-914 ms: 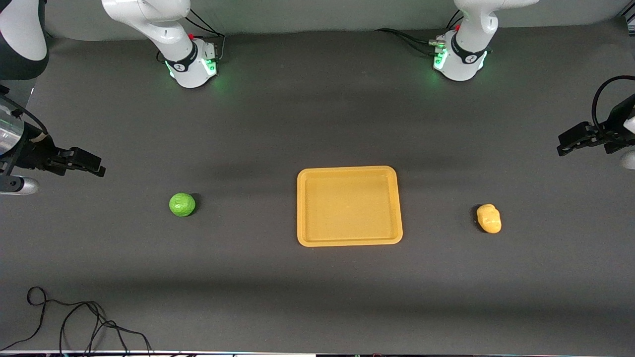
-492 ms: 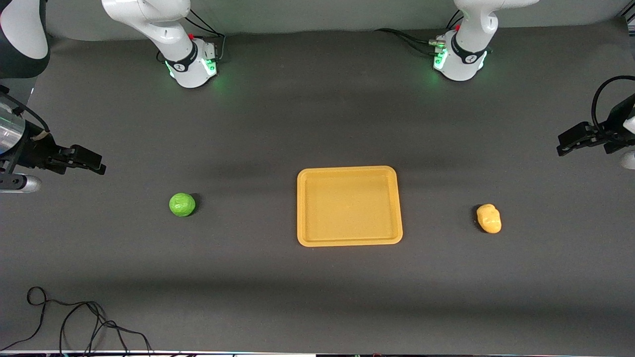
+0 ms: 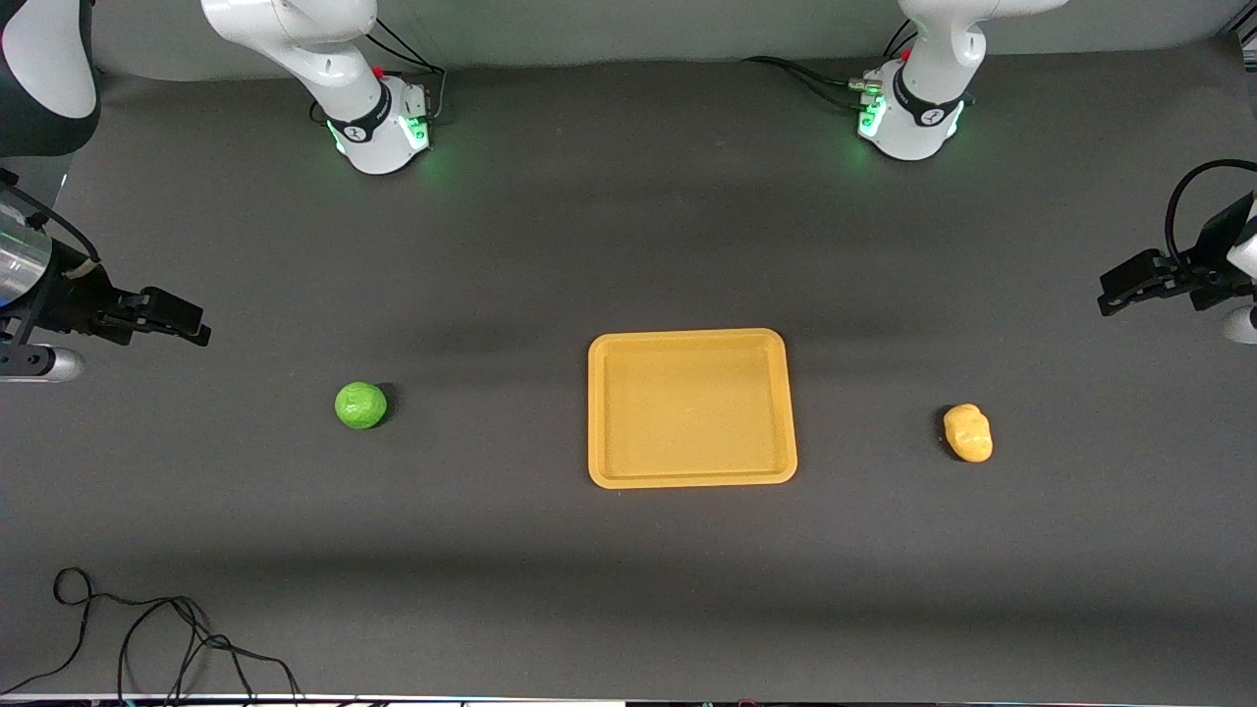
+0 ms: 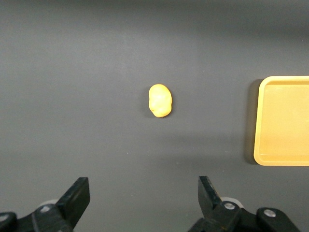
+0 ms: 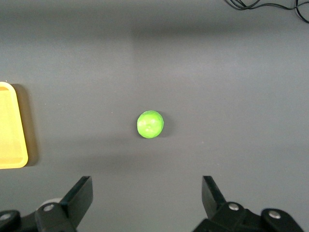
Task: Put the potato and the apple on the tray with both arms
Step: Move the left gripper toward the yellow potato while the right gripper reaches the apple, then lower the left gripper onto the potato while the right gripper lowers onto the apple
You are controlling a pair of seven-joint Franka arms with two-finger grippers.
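Note:
The orange-yellow tray (image 3: 601,412) lies at the table's middle; its edge shows in the left wrist view (image 4: 282,82) and the right wrist view (image 5: 9,159). The green apple (image 3: 360,405) sits on the mat toward the right arm's end, also in the right wrist view (image 5: 150,124). The yellow-orange potato (image 3: 968,432) lies toward the left arm's end, also in the left wrist view (image 4: 160,100). My right gripper (image 3: 182,321) (image 5: 145,191) is open and empty, up over the mat at its end. My left gripper (image 3: 1120,285) (image 4: 144,191) is open and empty, up at its end.
A black cable (image 3: 147,638) lies coiled at the table's near edge toward the right arm's end; it also shows in the right wrist view (image 5: 260,5). Both arm bases (image 3: 378,128) (image 3: 908,123) stand at the farthest edge.
My left gripper has dipped slightly and shifted a little toward the tray. My right gripper has stayed still. The apple, potato and tray have not moved.

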